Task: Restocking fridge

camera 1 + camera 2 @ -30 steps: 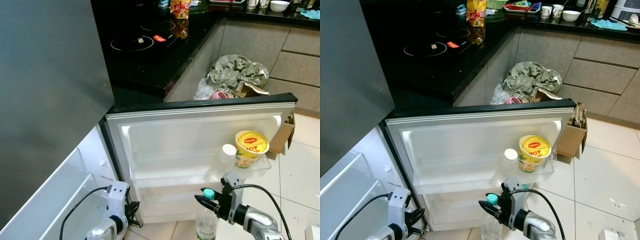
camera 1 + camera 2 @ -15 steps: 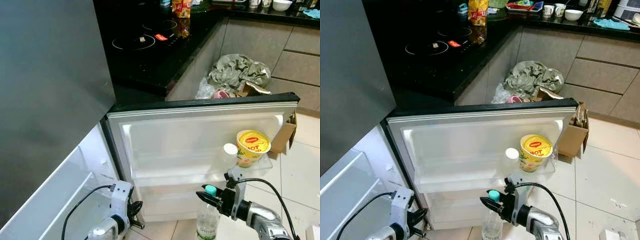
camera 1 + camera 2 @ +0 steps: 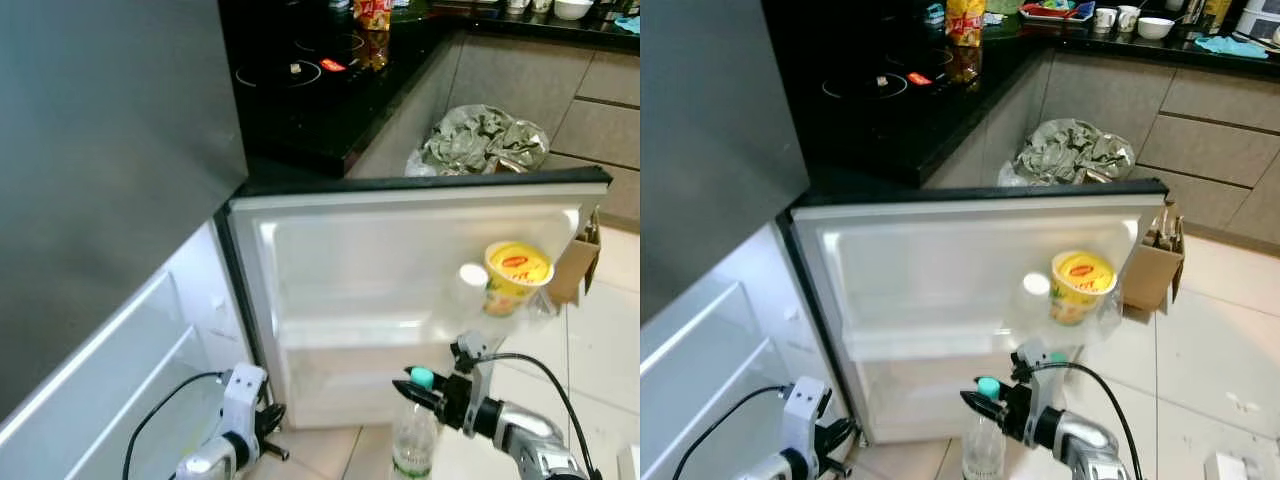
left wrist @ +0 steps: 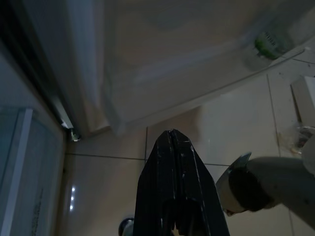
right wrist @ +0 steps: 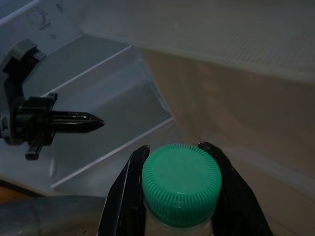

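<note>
A clear plastic bottle [image 3: 412,440] with a green cap [image 5: 181,184] stands upright low in front of the open fridge door [image 3: 400,270]. My right gripper [image 3: 418,384] is shut on the bottle's neck just under the cap, one black finger on each side. A yellow noodle cup [image 3: 517,275] sits in the door's upper shelf, with a white round lid [image 3: 472,274] beside it. My left gripper [image 4: 172,133] hangs low near the door's hinge side, fingers pressed together and holding nothing. White fridge shelves [image 3: 120,380] lie to the left.
A black counter with a cooktop [image 3: 300,75] runs behind the fridge. A grey crumpled bag [image 3: 485,140] and a cardboard box [image 3: 575,270] stand beyond the door. Light floor tiles [image 3: 600,340] stretch to the right. The fridge's grey upper door [image 3: 100,180] rises at left.
The whole picture has shifted and blurred as the camera moved. The right gripper keeps the bottle at about the same spot before the door. The left arm stays low.
</note>
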You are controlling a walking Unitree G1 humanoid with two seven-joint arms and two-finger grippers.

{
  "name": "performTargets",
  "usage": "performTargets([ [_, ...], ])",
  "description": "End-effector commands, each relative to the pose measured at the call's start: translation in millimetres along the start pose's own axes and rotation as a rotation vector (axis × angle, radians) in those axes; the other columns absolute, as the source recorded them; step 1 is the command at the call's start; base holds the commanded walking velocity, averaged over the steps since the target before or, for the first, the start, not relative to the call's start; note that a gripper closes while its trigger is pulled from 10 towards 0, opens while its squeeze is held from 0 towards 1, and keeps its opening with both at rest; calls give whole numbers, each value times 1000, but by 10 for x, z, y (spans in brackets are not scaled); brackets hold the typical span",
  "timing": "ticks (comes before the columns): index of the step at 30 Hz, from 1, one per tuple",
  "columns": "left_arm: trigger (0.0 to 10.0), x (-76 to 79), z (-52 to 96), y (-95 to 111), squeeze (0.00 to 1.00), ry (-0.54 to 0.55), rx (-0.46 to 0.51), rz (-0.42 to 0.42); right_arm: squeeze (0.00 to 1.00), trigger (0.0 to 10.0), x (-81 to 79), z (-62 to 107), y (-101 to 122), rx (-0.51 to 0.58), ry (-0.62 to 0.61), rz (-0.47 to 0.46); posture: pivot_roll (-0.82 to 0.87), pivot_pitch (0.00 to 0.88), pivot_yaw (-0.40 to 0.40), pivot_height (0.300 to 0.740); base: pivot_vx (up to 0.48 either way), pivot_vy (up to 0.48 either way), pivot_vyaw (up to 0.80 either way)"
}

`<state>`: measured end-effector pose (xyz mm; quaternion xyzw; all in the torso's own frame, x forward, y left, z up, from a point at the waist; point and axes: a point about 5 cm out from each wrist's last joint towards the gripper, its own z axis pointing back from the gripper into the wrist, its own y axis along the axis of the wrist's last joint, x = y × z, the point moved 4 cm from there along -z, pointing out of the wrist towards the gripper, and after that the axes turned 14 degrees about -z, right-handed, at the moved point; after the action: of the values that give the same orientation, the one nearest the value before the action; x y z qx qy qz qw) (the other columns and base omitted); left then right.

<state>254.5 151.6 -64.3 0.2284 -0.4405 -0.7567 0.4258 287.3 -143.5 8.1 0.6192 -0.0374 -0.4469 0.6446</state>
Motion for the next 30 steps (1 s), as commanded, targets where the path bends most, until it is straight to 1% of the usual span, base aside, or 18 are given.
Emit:
performTargets([
  [1,10000,9,22,-46,0,-4,-14,-5,0,10000,0,7,19,6,1,-3,-68,26,-12,611,0,0,0],
  [3,10000,12,19,-38,0,-7,-11,-10,0,10000,-2,5,42,11,2,3,-68,26,-12,596,0,0,0],
  [9,10000,17,18,-35,0,-11,-10,-14,0,10000,1,0,77,20,1,6,-65,22,-11,577,0,0,0],
  [16,10000,34,9,-23,0,-29,-8,-23,0,10000,-6,-1,166,43,9,18,-64,19,-8,547,0,0,0],
  [17,10000,36,7,-17,0,-33,-7,-27,0,10000,-19,-1,211,52,20,26,-64,19,-8,537,0,0,0],
  [22,10000,36,0,1,0,-35,1,-28,0,10000,-44,7,273,59,43,42,-63,20,-8,517,0,0,0],
  [25,10000,32,-11,33,0,-37,12,-31,0,10000,-78,22,363,68,73,67,-62,21,-8,502,0,0,0],
  [26,10000,32,-11,33,0,-37,12,-31,0,10000,-78,22,363,68,73,67,-62,21,-8,502,0,0,0],
  [30,10000,29,-21,63,0,-38,25,-33,0,10000,-162,36,601,131,125,106,-62,23,-9,483,0,0,0],
])
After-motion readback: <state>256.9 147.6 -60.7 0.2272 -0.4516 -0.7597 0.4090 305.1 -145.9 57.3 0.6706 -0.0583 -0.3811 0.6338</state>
